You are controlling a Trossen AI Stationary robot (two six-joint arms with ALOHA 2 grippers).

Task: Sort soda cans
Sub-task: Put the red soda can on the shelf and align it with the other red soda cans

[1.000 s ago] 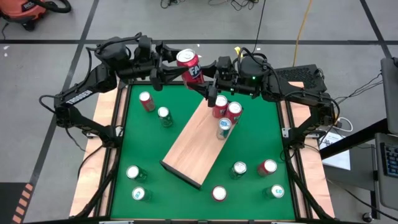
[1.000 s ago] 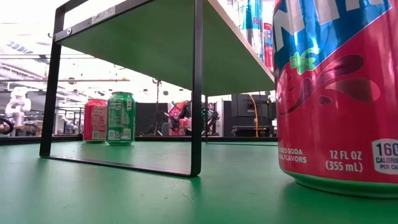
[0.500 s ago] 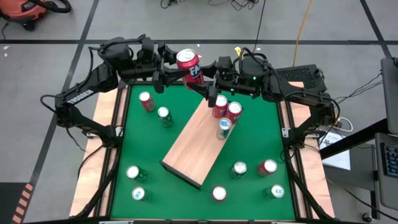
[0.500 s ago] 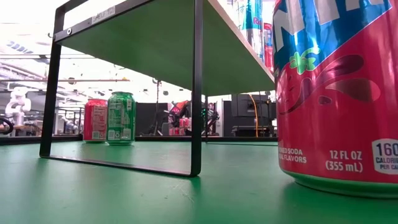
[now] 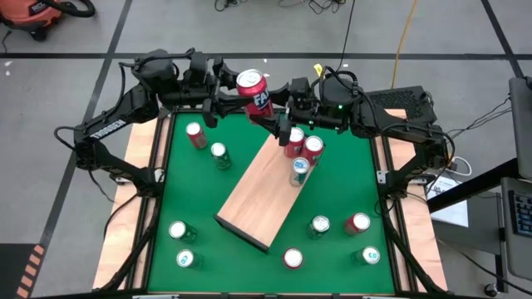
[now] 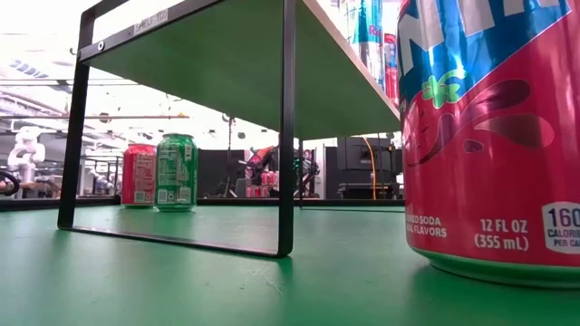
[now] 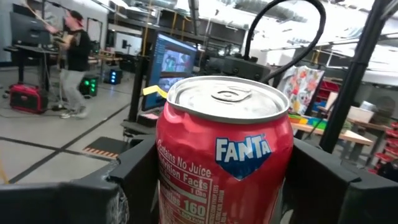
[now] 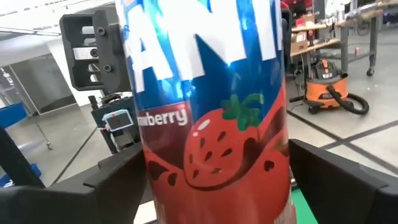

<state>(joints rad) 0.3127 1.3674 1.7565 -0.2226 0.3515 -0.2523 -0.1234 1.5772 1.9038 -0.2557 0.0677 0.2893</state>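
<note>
A red Fanta strawberry soda can [image 5: 253,91] hangs in the air over the table's far edge, between my two grippers. My left gripper [image 5: 235,98] reaches in from the left and is shut on it; the can [image 7: 224,155] fills the left wrist view, silver top up. My right gripper [image 5: 276,110] reaches in from the right. Its fingers [image 8: 323,180] stand close on either side of the can [image 8: 211,124], slightly apart from it. Two red cans [image 5: 294,137] and a teal one [image 5: 299,169] stand on the wooden board [image 5: 253,195]. My left gripper pinches the can's body by two opposite sides [image 7: 163,180], below its top rim, between its two fingers. The fingers come in about level from the table's left and lie across the can. The can is lifted clear of the table and tilted a little, top up.
Loose cans stand on the green mat: red [image 5: 195,133] and green [image 5: 219,154] at far left, two green [image 5: 181,245] near left, and several near right [image 5: 357,223]. In the low view a red can [image 6: 489,136] stands close, beside the board's black frame [image 6: 287,136].
My left gripper has turned a little at the wrist beside the can. The can has stayed aloft in the same place between the two grippers.
</note>
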